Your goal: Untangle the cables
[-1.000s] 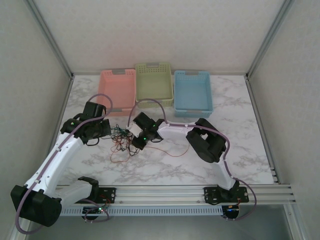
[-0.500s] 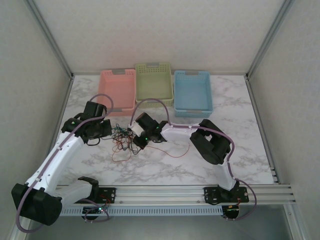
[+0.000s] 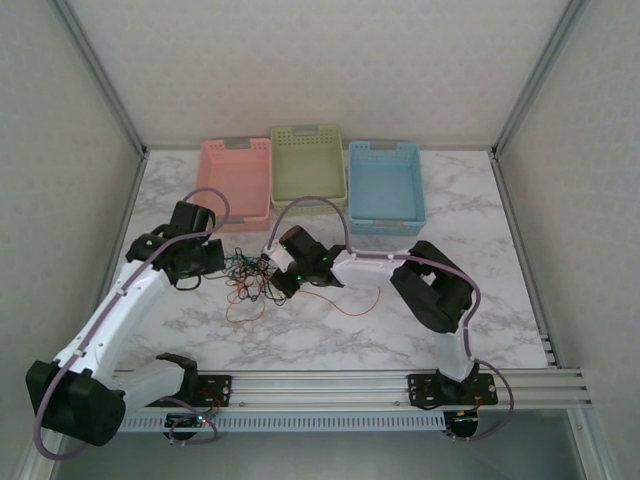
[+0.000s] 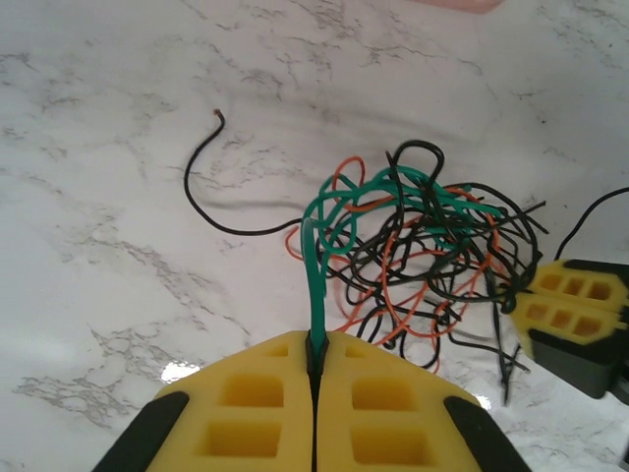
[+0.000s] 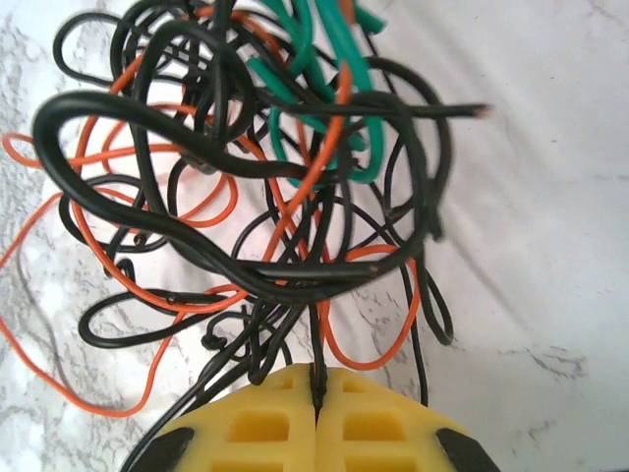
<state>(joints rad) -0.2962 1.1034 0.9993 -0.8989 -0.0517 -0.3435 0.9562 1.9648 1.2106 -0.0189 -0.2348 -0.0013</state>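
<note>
While the cables (image 3: 247,277) lie knotted, I see my left gripper (image 4: 314,356) clamping a green cable (image 4: 316,290), my right gripper (image 5: 316,382) pinching a black cable (image 5: 314,339).

**Cables** (image 4: 423,246): one green cable (image 4: 316,295), the rest orange-red or black; one black end has a copper-brown tip. **Table** (image 3: 330,330): white marble pattern with grey veining. **Baskets**: pink basket (image 3: 236,185), pale yellow-green basket (image 3: 308,170), light blue basket (image 3: 385,188), each with grey handles. **Left gripper** (image 4: 314,346) and **right gripper** (image 5: 316,379): yellow pads edged in black. **Left arm** (image 3: 120,310) and **right arm** (image 3: 365,265): white and black, with lilac hoses (image 3: 310,200)
</note>
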